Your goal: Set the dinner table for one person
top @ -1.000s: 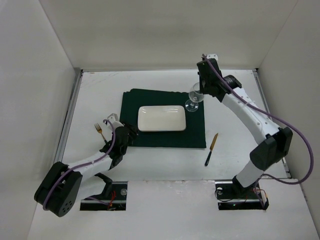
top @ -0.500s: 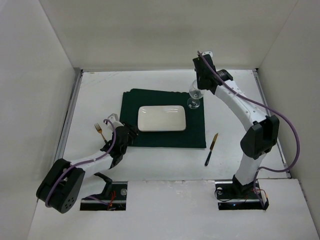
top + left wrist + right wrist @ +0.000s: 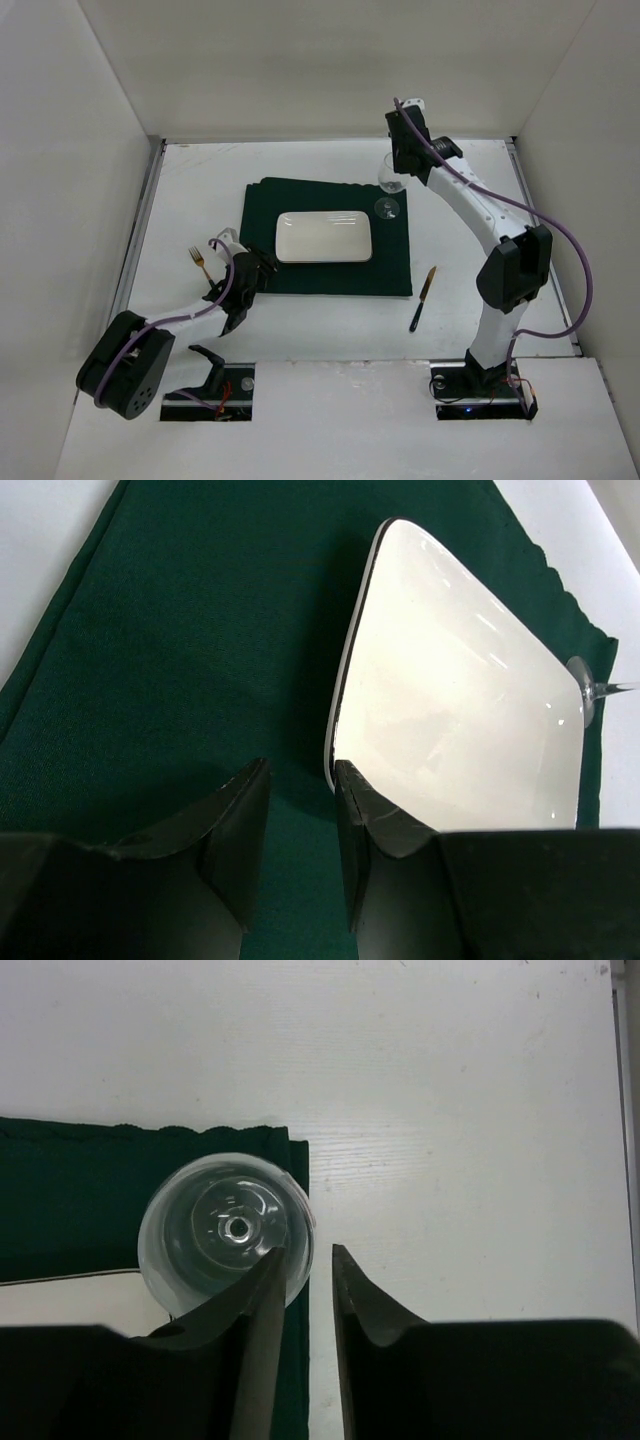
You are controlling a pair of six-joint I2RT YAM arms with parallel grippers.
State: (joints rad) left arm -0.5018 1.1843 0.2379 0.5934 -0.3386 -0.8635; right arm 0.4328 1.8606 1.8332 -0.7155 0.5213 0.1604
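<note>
On the white dinner table [image 3: 300, 165] lies a dark green placemat [image 3: 330, 280] with a white rectangular plate [image 3: 323, 237] on it. A clear wine glass [image 3: 388, 190] stands at the mat's far right corner. My right gripper [image 3: 399, 173] hovers over it; in the right wrist view the gripper [image 3: 308, 1252] is narrowly open, its left finger over the rim of the glass [image 3: 225, 1228]. My left gripper [image 3: 258, 268] is narrowly open and empty over the mat's near left part, next to the plate [image 3: 460, 710].
A gold fork [image 3: 200, 262] lies on the table left of the mat, beside my left arm. A knife [image 3: 422, 298] with a dark handle lies right of the mat. Metal rails [image 3: 140, 235] run along the table's sides, with white walls around.
My right gripper has moved toward the back left. The glass went from tilted to upright at the mat's corner. The left arm has barely moved.
</note>
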